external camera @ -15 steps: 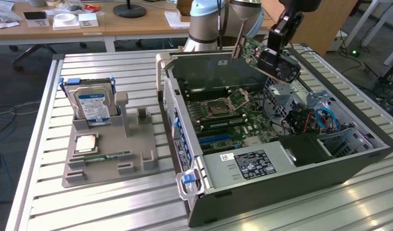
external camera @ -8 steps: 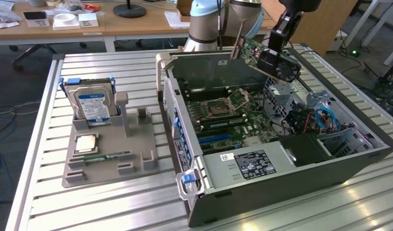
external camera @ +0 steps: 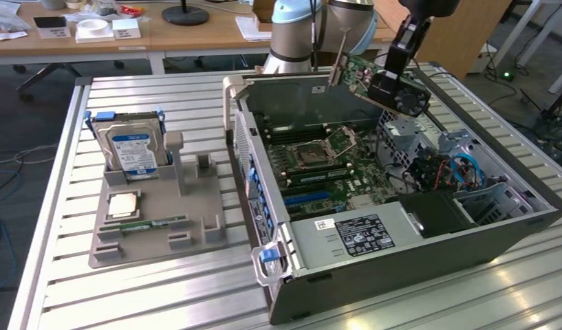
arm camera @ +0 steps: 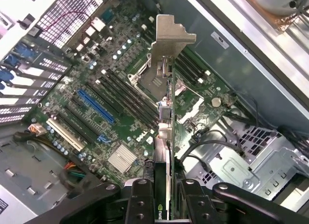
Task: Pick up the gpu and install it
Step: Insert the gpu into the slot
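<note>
While the arm hangs over the open computer case (external camera: 418,227) on the table (external camera: 170,289), the gripper (arm camera: 166,204) is clamped on the gpu (external camera: 363,72). It pinches the card's two flat faces, one finger on each side. The card is held in the air above the open inside of the case, tilted and touching nothing.

Looking down from the wrist, you see the card edge-on. Its pale metal bracket (arm camera: 170,35) is at the end farthest from the gripper, and the motherboard (arm camera: 120,137) lies spread below.

A long blue slot (arm camera: 96,105) lies to one side of the card, well apart from it. It runs at an angle to the card's edge rather than along it. It is probably the slot the card belongs in, though the card's contact edge is hidden, so you cannot confirm the fit.

To do this step well, square the card up in the air:
- Turn it until its edge runs parallel to the slot.
- Point the bracket toward the perforated rear wall (arm camera: 72,14).
- Bring the card upright.
- Keep it clear of the loose cables (arm camera: 207,144) beside it.
</note>
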Tool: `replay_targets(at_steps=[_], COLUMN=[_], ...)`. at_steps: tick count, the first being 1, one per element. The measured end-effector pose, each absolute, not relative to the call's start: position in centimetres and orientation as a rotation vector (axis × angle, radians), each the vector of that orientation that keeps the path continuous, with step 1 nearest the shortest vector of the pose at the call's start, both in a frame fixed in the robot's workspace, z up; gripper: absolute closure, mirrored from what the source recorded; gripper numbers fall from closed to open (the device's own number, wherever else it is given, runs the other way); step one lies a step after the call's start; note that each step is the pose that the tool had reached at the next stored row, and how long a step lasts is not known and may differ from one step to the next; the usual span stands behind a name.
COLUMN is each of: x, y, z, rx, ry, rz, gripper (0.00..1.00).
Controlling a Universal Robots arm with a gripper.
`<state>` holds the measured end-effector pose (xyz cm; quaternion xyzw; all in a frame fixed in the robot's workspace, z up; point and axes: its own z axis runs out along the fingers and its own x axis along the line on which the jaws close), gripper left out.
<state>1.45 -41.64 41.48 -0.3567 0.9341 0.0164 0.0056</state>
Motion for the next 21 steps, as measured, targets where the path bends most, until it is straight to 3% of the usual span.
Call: replay_targets(at_steps=[21], x=[1.45], y=[-41.64], z=[41.46], rx=[-1.442], ry=[2.784], rz=[0.047], gripper=[0.74])
